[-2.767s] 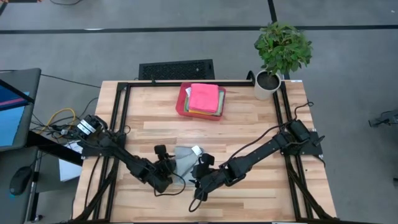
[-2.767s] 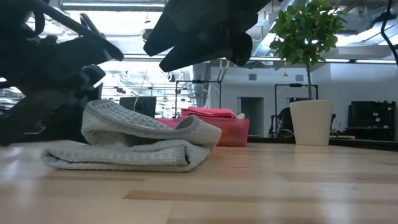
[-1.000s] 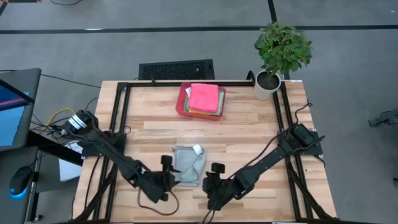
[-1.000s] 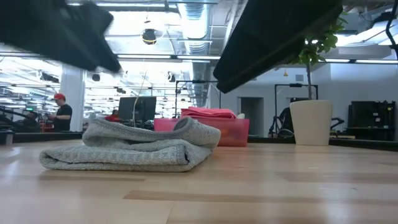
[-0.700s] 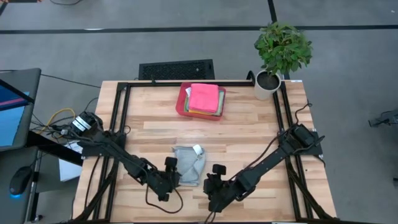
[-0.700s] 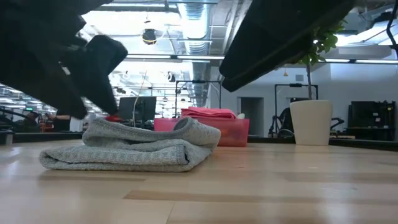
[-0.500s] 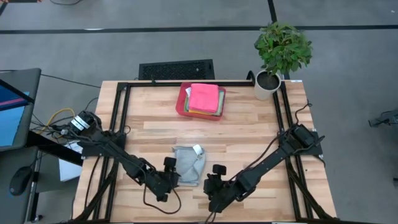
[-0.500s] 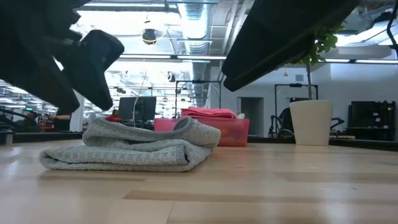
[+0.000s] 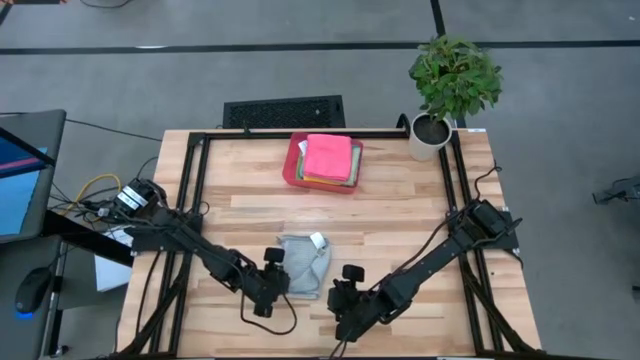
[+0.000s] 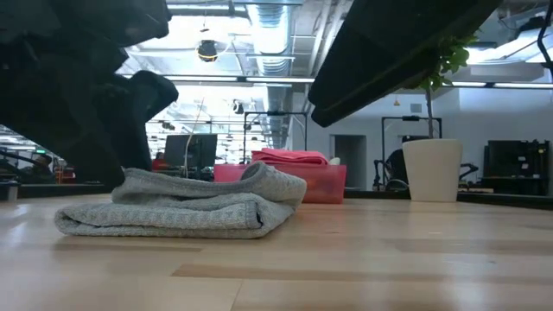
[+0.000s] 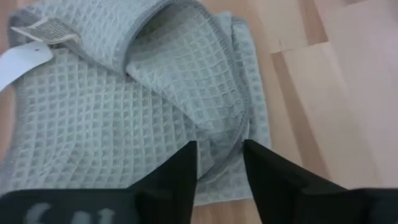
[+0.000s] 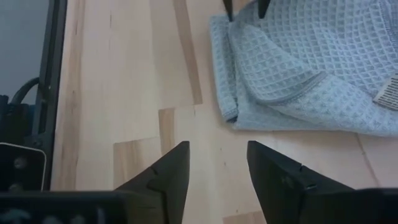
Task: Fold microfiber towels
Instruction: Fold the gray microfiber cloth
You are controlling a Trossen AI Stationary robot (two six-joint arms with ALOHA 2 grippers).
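A grey waffle-weave towel (image 9: 305,263) lies folded over in several layers on the wooden table; it also shows in the low view (image 10: 181,207). A white tag (image 11: 25,53) sits at one corner. My left gripper (image 9: 274,272) is open at the towel's left edge, its fingers (image 11: 186,168) on either side of a folded rim (image 11: 239,134). My right gripper (image 9: 345,287) is open over bare wood just near and right of the towel, with the towel ahead of it (image 12: 311,68). My left gripper's open fingertips (image 12: 229,9) stand low at the towel's left edge, slanting down from the table's left. I cannot tell whether they touch the cloth.
A red tray (image 9: 292,165) at the table's far middle holds a stack of towels with a pink one (image 9: 328,156) on top. A potted plant (image 9: 440,95) stands at the far right corner. Black frame rails run along the table's sides.
My left gripper has gone toward the table's near edge and slightly up, and is at the grey towel's left edge. The towel has stayed as it lay.
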